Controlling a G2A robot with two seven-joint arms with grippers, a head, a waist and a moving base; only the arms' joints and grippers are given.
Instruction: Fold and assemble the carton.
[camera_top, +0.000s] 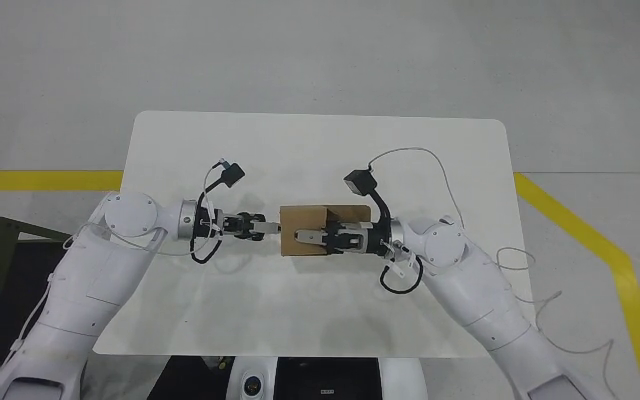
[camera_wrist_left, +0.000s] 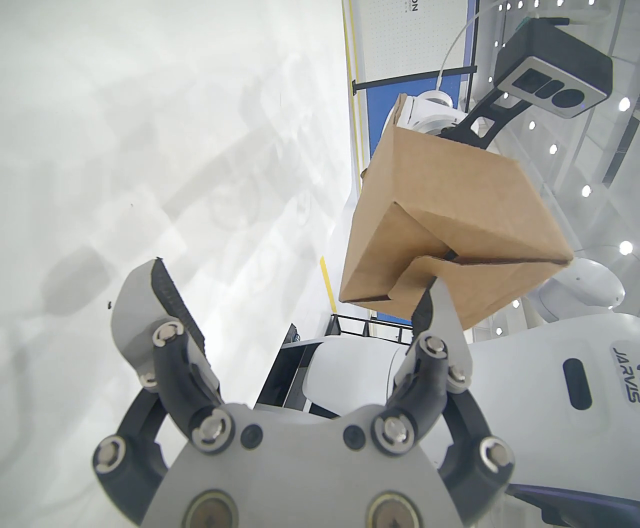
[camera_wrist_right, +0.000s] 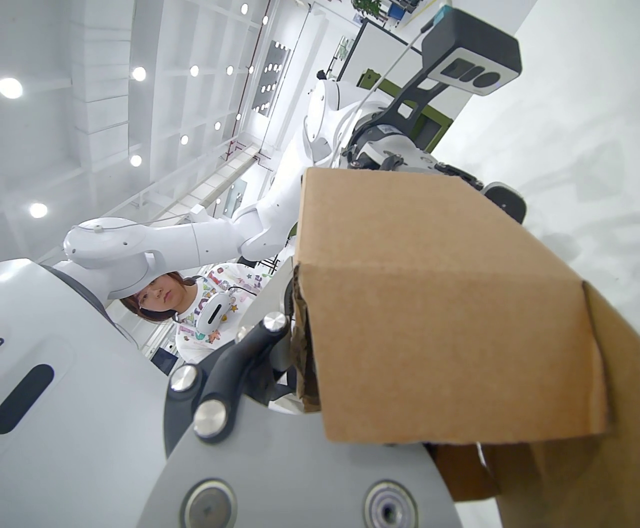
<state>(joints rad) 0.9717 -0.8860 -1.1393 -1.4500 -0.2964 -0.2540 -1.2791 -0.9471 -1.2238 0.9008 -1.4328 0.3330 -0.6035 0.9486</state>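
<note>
Left gripper (camera_wrist_left: 297, 285) at carton's folded end
Jaws spread wide, white table (camera_wrist_left: 150, 150) behind. One fingertip (camera_wrist_left: 440, 310) touches a flap edge on the brown carton (camera_wrist_left: 450, 225); the other is well apart. The other arm's black camera (camera_wrist_left: 550, 65) sits beyond the carton.

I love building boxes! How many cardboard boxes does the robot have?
1. The carton is over the table's middle, between both arms: the right end effector grips one end, and a fingertip of the open left end effector touches the folded end. More could be hidden.
</note>
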